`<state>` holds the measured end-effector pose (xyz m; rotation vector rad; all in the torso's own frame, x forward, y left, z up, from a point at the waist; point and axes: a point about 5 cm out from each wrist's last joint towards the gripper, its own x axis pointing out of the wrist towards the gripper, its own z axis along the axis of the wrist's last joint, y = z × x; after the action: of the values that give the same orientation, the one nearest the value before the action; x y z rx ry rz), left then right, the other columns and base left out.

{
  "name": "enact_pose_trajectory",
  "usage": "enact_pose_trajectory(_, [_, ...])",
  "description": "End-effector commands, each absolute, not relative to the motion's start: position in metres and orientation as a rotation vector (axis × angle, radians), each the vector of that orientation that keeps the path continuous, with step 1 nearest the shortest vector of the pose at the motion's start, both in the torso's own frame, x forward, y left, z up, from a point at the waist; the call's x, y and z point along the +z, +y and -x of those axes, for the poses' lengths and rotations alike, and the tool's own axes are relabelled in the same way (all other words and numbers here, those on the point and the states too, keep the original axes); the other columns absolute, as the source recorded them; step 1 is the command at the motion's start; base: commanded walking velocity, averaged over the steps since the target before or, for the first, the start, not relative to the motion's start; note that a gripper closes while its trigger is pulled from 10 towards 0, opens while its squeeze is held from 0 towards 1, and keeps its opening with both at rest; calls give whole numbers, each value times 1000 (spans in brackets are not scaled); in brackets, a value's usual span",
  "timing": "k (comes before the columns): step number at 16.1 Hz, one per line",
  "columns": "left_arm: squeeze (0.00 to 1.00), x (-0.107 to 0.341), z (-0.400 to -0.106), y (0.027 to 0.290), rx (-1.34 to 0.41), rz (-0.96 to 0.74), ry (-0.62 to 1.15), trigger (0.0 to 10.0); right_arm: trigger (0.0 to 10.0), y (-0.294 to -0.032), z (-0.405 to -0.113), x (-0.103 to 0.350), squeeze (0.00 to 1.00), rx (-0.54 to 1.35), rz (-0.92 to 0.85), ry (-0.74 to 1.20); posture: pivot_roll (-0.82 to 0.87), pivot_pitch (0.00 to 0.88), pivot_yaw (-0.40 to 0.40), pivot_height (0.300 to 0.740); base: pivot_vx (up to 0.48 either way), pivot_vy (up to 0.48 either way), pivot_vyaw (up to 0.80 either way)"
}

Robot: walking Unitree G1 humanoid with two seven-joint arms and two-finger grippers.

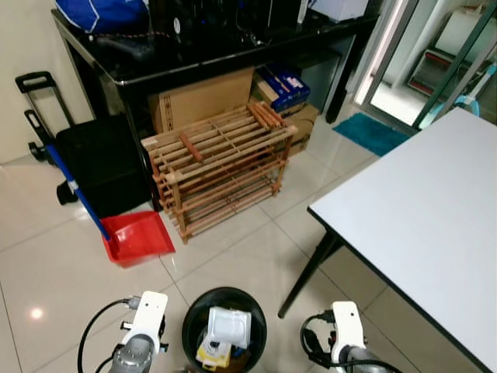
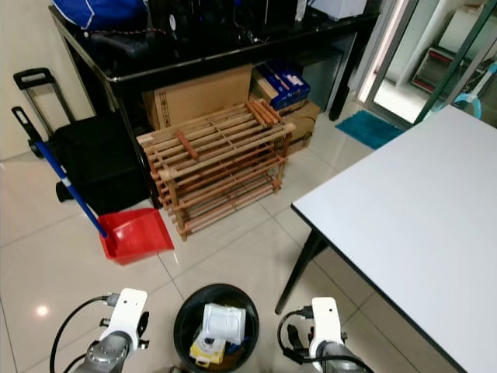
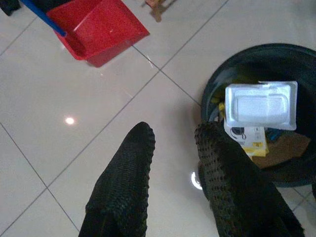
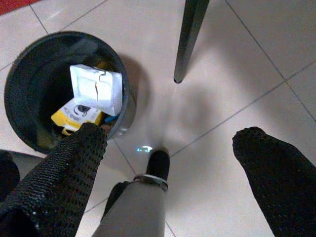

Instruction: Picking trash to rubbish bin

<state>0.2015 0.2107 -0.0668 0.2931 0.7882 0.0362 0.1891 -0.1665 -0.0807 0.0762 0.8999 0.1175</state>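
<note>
A round black rubbish bin point(image 1: 191, 312) stands on the tiled floor just in front of me, between my two arms. A white plastic tray point(image 3: 259, 103) lies on top inside it, over yellow packaging point(image 4: 74, 114) and other scraps. My left gripper point(image 3: 173, 143) hangs open above bare tile beside the bin's rim point(image 3: 247, 49), with nothing between its fingers. My right gripper point(image 4: 170, 148) is spread wide open over the floor on the bin's other side, also holding nothing. Both wrists point(image 1: 146, 315) point(image 1: 345, 325) sit low at the near edge of the eye views.
A white table point(image 1: 435, 225) fills the right side, its black leg point(image 1: 311, 268) planted close to the bin. Ahead stand a wooden shoe rack point(image 1: 221, 167), a red dustpan point(image 1: 140, 237), a black trolley case point(image 1: 97, 167), and a dark desk point(image 1: 194, 54) above cardboard boxes.
</note>
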Motion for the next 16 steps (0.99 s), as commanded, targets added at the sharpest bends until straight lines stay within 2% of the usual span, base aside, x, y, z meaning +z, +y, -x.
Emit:
enact_pose_trajectory(1, [0,-69,-198,208,31,-294,801,10000,10000,-169,-186,-83,0,101,-98,917,-20,50,-60,740,-277,0,0])
enact_pose_trajectory(16, [0,-69,-199,205,25,-293,797,10000,10000,-169,-185,-83,0,110,-108,914,-22,63,-67,740,-339,0,0])
